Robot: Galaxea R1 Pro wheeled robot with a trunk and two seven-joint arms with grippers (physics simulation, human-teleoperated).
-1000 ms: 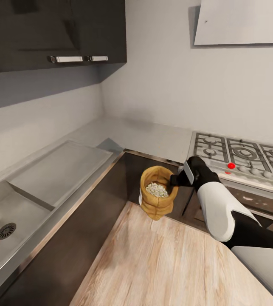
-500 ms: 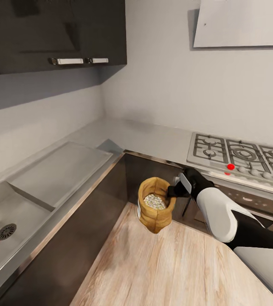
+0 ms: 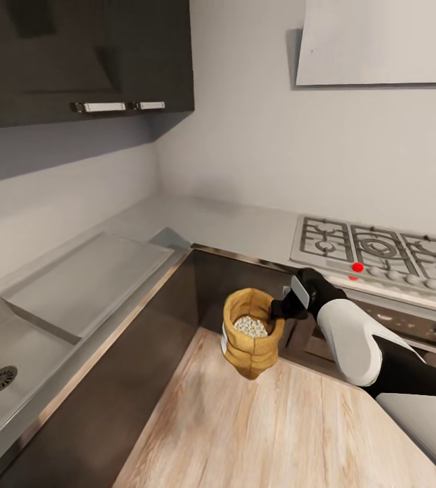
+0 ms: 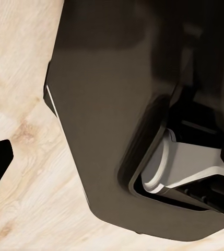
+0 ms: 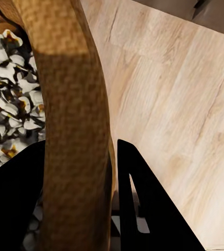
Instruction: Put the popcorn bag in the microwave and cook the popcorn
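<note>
step: carry popcorn bag (image 3: 251,332) | my right gripper (image 3: 280,310) pinches its rolled rim | advice: keep upright, move slowly

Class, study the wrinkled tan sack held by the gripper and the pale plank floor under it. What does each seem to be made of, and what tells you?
The wrinkled tan popcorn bag looks like coarse woven cloth, perhaps burlap: a matte crosshatch weave shows on its rolled rim, pinched by the right gripper. The pale plank floor looks like light wood or a wood-look laminate: grain streaks and plank seams, low sheen.
</note>
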